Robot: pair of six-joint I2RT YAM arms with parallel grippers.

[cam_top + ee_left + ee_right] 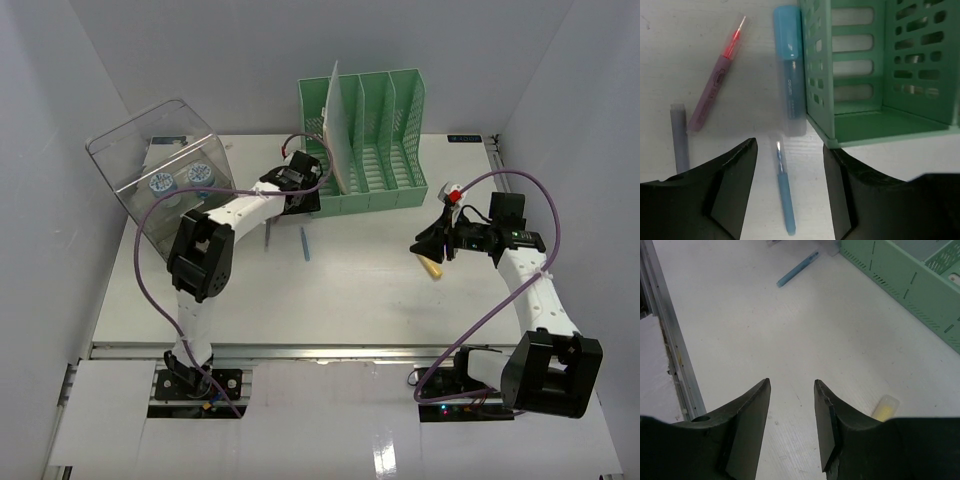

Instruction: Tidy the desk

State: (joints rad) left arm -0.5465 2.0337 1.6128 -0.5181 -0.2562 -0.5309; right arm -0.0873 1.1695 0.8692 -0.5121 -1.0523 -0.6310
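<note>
Closing on the thin blue pen is judged the risky step: the left claw is held open and empty just off the front corner of the green file rack, so a finger may be caught there, or the blue highlighter lying against the rack may be nudged. The right claw, open and empty, is held before the rack's right end, where a yellow item may be knocked. The worktop is spread beneath the rack.
</note>
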